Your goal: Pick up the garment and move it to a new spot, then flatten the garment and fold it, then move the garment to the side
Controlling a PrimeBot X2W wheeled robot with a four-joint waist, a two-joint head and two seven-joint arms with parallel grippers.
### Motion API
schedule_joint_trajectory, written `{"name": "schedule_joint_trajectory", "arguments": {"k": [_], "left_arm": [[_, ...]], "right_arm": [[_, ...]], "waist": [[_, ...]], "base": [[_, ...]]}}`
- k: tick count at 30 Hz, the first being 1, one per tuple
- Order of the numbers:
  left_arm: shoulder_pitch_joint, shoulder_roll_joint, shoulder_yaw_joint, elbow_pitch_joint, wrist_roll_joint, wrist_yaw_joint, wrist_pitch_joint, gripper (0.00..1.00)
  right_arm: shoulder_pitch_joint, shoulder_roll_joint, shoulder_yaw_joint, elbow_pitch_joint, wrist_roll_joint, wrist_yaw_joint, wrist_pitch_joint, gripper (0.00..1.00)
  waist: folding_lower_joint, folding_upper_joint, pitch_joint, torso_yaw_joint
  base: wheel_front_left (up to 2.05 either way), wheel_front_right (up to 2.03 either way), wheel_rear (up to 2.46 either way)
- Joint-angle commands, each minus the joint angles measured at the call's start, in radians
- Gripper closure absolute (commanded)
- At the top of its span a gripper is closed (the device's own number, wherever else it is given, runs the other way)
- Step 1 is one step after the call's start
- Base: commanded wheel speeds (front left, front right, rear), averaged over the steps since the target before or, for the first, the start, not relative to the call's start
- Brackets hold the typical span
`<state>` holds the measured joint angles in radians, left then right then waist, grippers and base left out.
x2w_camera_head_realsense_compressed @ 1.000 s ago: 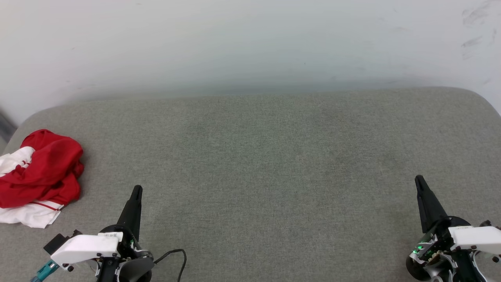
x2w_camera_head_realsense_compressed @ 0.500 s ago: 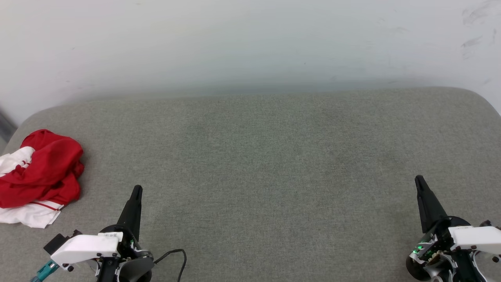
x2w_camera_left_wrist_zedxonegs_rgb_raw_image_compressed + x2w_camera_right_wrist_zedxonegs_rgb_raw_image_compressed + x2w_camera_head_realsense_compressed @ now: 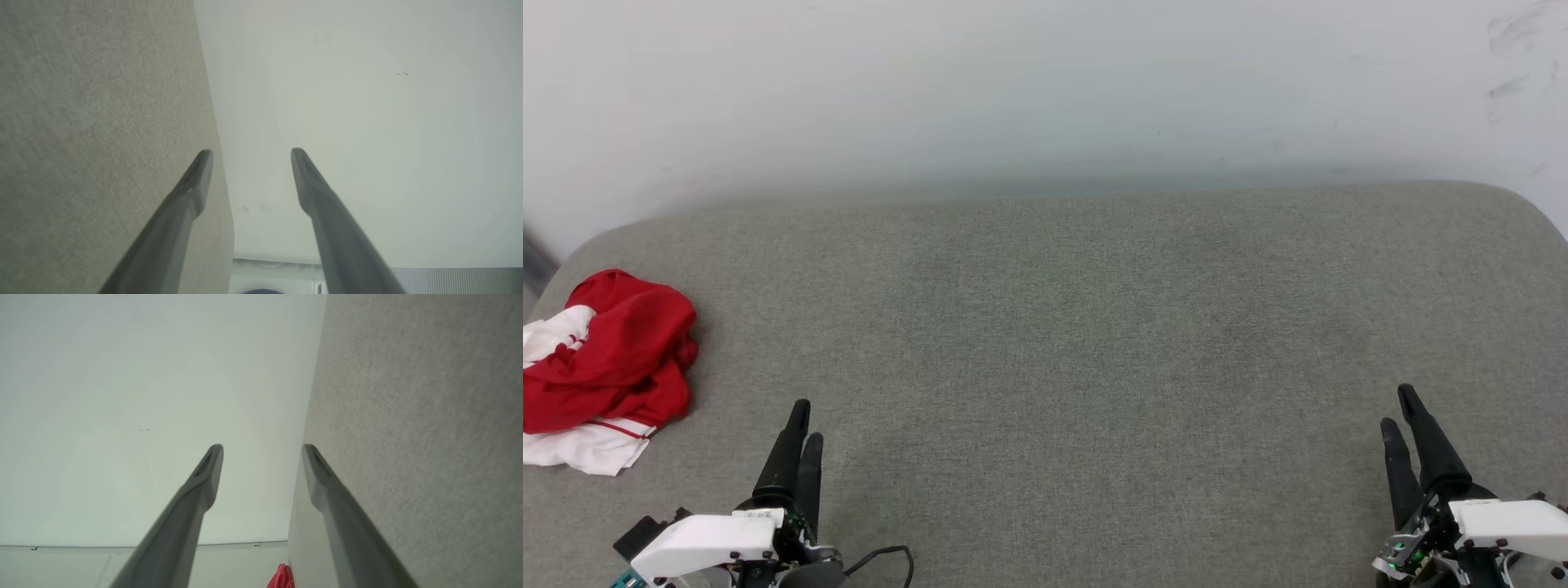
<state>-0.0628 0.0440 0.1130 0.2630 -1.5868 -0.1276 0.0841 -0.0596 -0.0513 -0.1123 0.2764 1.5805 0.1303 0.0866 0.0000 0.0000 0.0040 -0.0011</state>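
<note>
Lying crumpled at the left edge of the head view, the garment (image 3: 613, 359) sits close to the grey fabric surface's (image 3: 1062, 327) rounded corner. A shallow pinch by the left gripper (image 3: 807, 420) could drag it off. Both that gripper and the right gripper (image 3: 1396, 406) have their fingers spread and hold nothing. The frame's centre and right offer wide room; a wall (image 3: 1045, 82) bounds the top.
</note>
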Motion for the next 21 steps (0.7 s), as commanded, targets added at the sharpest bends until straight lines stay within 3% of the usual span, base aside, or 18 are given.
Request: {"name": "schedule_joint_trajectory", "arguments": {"k": [1,10,21], "left_arm": [[-0.014,0.004,0.012,-0.030,0.030,0.000,-0.014,0.00],[-0.013,0.004,0.022,-0.094,0.191,0.035,-0.051,0.00],[0.005,0.005,-0.012,-0.170,0.454,0.105,-0.098,0.00]], "right_arm": [[-0.018,0.000,-0.003,-0.026,-0.037,0.000,-0.016,0.00],[-0.018,0.000,-0.016,-0.080,-0.197,0.000,-0.053,0.00],[-0.007,0.000,0.017,-0.167,-0.482,0.000,-0.100,0.00]], "waist": [[0.0001,0.0000,0.000,0.000],[0.0001,0.0000,0.002,-0.001],[0.0001,0.0000,0.004,0.000]], "base": [[0.00,0.00,0.00],[0.00,0.00,0.00],[0.00,0.00,0.00]]}}
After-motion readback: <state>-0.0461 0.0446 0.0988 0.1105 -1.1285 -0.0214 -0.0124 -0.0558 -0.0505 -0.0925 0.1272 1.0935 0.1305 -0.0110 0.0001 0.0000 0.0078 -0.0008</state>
